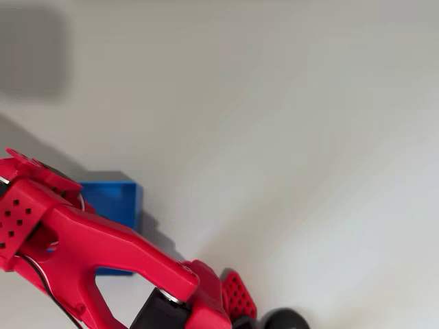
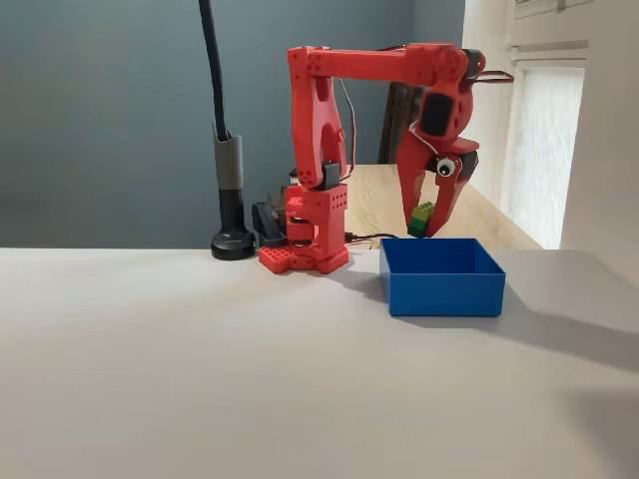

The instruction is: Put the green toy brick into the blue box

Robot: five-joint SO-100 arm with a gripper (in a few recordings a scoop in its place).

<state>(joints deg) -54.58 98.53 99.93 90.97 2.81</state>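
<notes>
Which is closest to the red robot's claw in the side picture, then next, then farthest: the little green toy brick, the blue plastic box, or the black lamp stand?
1. Little green toy brick: between the fingers of the gripper.
2. Square blue plastic box: just below.
3. Black lamp stand: far left, past the arm's base.

Black lamp stand (image 2: 231,215) on white table (image 2: 200,379); grey wall (image 2: 110,110) behind.

One green toy brick (image 2: 422,219), one blue box (image 2: 444,287)
</notes>
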